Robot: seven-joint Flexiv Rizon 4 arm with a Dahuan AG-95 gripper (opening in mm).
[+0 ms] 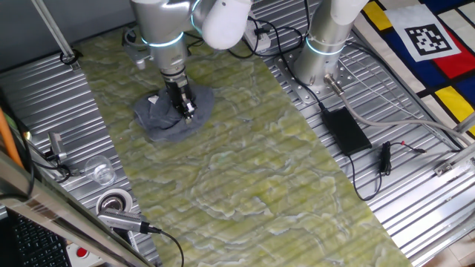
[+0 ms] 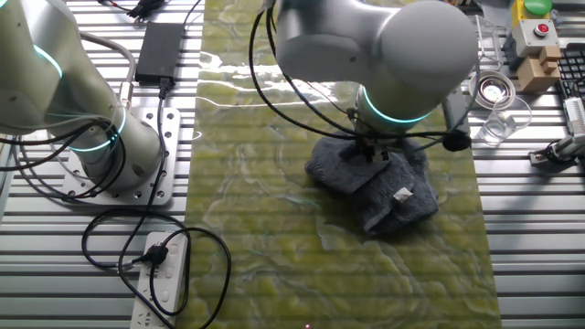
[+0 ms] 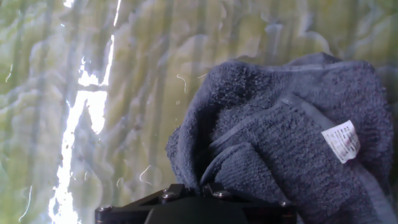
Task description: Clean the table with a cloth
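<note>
Hand view shows the marbled table (image 3: 124,93) stretching to the left of the pincer, with a bright streak of glare running down it; to the right the blue-grey cloth (image 3: 292,137) lies bunched in thick folds right against the dark base of the tool, its pale tag (image 3: 341,141) off to the right side; the fingertips themselves are out of sight here, so how wide they stand I cannot tell.

From one fixed view, a clear cup (image 1: 99,171) and a tape roll (image 1: 114,202) sit on the ribbed metal well to the left of the pincer (image 1: 185,109); the pincer points down into the middle of the crumpled cloth (image 1: 167,122), touching it; its fingers look close together, though whether they pinch fabric is unclear; a black power brick (image 1: 345,130) lies well to the right, beyond the table's (image 1: 245,178) edge.
</note>
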